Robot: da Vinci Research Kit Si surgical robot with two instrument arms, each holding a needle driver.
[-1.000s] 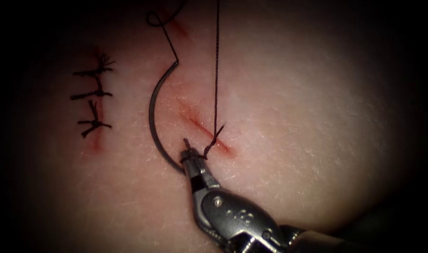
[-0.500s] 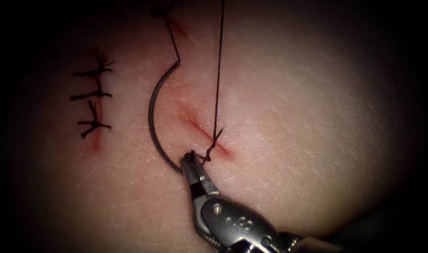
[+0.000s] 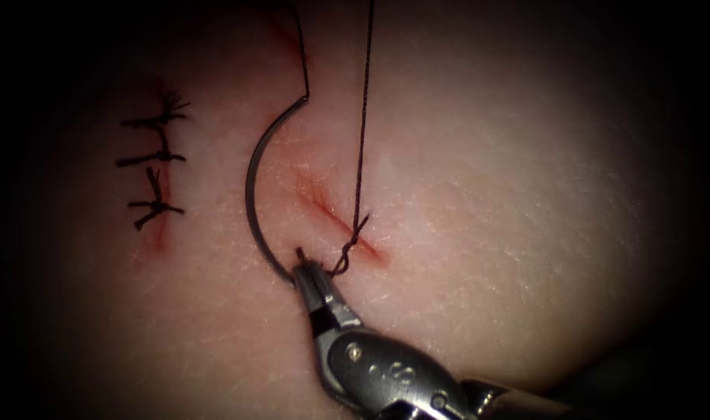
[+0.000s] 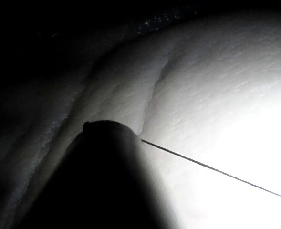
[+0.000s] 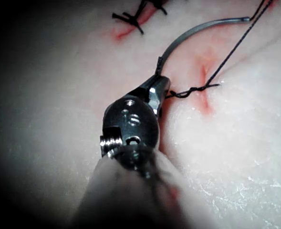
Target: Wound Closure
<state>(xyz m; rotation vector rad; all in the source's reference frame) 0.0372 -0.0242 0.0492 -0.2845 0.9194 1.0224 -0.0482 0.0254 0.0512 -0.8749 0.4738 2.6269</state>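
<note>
The right tool comes in from the lower right, its jaws shut on the short thread tail just left of the cut. That tail leads to a knot sitting on the cut. From the knot a taut thread rises out of the picture. The curved needle stands left of the cut, its lower end held in the right jaws. In the right wrist view the right tool grips the tail beside the knot and the needle. A taut thread runs from the dark left tool.
Three finished stitches with cut thread ends close an older cut far to the left, also seen as stitches in the right wrist view. Red fluid stains the cut's lower end. Thread runs up from the needle's rear end.
The right tool has drawn the tail down and to the left, and the knot has settled closer onto the cut. The loop of thread above the needle has pulled straight.
</note>
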